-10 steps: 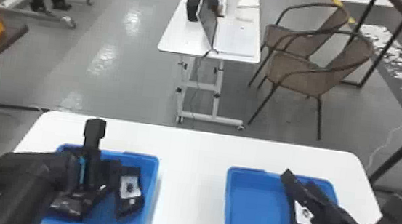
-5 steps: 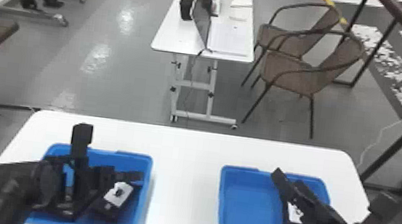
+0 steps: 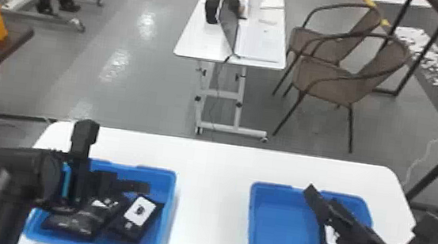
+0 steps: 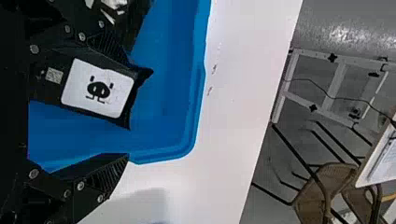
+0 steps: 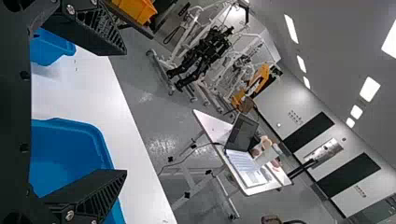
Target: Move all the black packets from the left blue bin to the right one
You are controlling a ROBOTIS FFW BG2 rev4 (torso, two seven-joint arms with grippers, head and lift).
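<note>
Grabbing the flat black packet [image 3: 139, 212] at the head view's lower left seems the job; the wide-open left gripper [image 4: 129, 109] must pinch it. The right gripper [image 5: 125, 112] is wide too.

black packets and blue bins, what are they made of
The black packets look like thin, slightly shiny film, plastic or perhaps foil: one shows a flat end with pointed corners. The left blue bin and right blue bin look like rigid moulded plastic, smooth: rounded corners, even colour.
</note>
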